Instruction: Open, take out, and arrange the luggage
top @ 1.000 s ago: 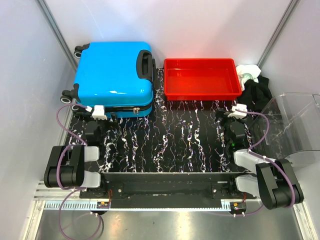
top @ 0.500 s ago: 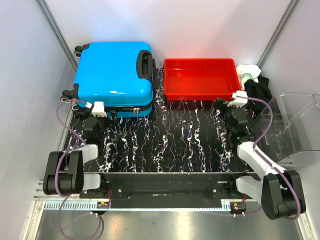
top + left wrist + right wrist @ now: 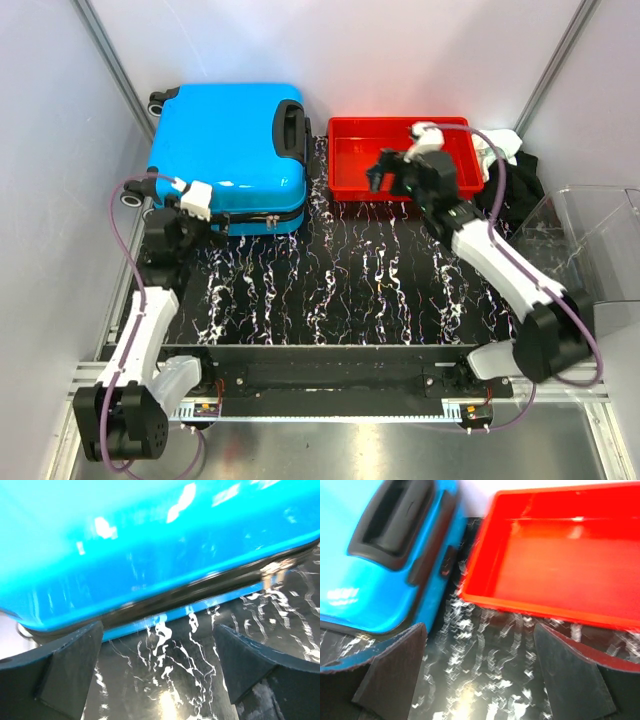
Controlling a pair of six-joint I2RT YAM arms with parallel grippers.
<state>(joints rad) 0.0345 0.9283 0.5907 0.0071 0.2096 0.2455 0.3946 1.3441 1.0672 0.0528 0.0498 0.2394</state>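
While the closed blue luggage [image 3: 228, 155] lies flat at the counter's [image 3: 340, 290] far left corner, the left tool [image 3: 185, 222], spread wide and empty, faces its near side, likely to begin opening it. The right tool [image 3: 388, 178], also spread and empty, hovers over the red tray's [image 3: 400, 121] near edge.

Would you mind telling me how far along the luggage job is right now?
Nothing looks done yet: the luggage lies shut on the table. In hand, the left gripper hovers with open jaws at its near seam; the right gripper, jaws open and empty, hangs over the left end of the red tray. Opening, unpacking and arranging all remain.
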